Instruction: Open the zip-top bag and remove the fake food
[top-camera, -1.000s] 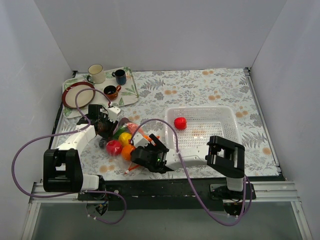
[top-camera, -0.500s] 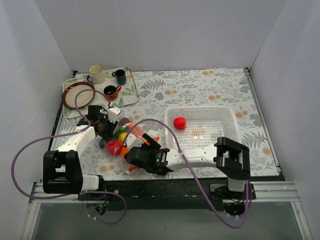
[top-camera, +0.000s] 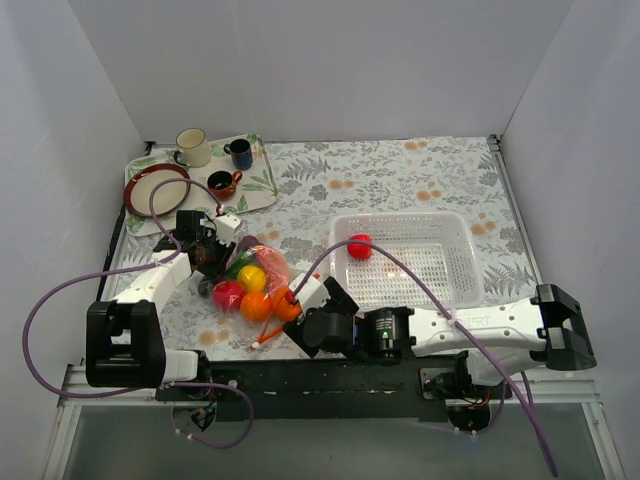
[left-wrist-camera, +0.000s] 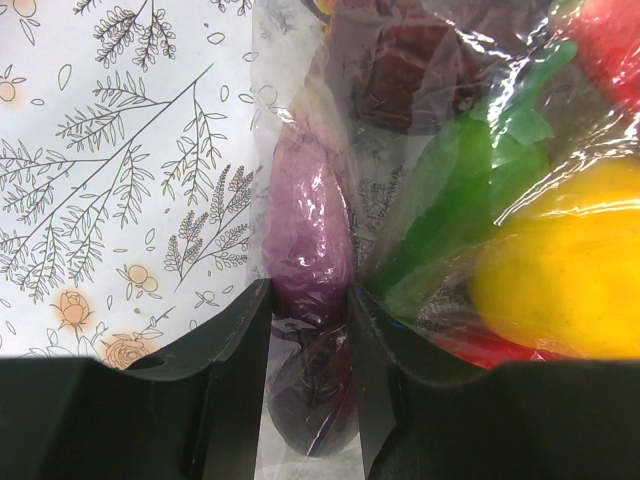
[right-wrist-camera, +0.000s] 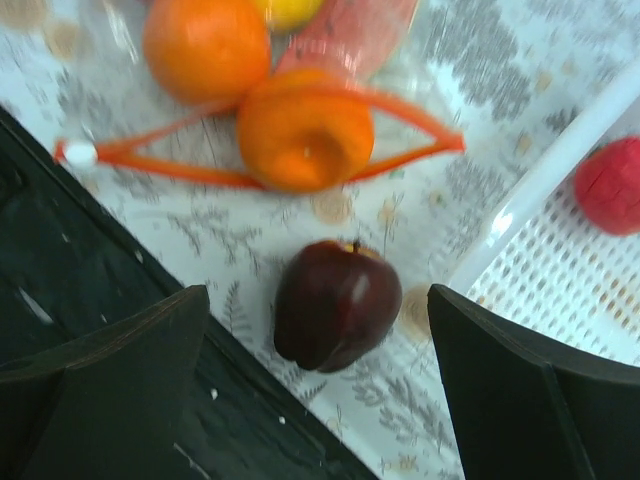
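On the table (top-camera: 400, 180) the biggest change of the last second was the right arm (top-camera: 470, 325). It had stood folded over the near left corner of the basket (top-camera: 430, 265); now it was raised and stretched along the near edge, and the whole basket was uncovered.

The bag (top-camera: 250, 278) had stayed near the left part of the near edge, but more of the food (top-camera: 252, 277) inside it could be seen than before. Its zipper (right-wrist-camera: 160, 165) was spread in an open loop, with an orange piece (right-wrist-camera: 303, 140) sitting in the mouth.

The left gripper (left-wrist-camera: 307, 300) had kept its place at the far end of the bag, its jaws narrow and pinching the plastic with a purple piece (left-wrist-camera: 305, 230) inside.

The right gripper (right-wrist-camera: 316, 300) was wide, holding nothing, with a dark apple (right-wrist-camera: 335, 310) on the table between its fingers, near the basket's wall. From above the wrist hid this apple, so it was probably already out of the bag.

The red piece (top-camera: 360, 246) lay in the basket as before.

I judged the bag to be opened and the emptying only begun, with the apple the likely next pick.
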